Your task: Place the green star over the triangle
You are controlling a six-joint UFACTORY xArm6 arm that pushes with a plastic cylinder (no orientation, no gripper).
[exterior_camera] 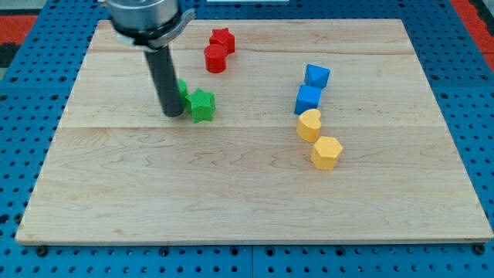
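A green star (pixel 202 105) lies on the wooden board (pixel 247 185) at the upper left of centre. A second green block (pixel 181 89) sits just left of it, mostly hidden behind my rod; its shape cannot be made out. My tip (pixel 173 114) rests on the board right beside the green star's left side, touching or nearly touching both green blocks. The upper blue block clearly reads as a triangle in this view.
A red star (pixel 223 39) and a red cylinder (pixel 215 58) sit near the view's top. Two blue blocks (pixel 316 76) (pixel 308 99) stand at the right, with a yellow heart (pixel 309 125) and a yellow hexagon (pixel 326 152) below them.
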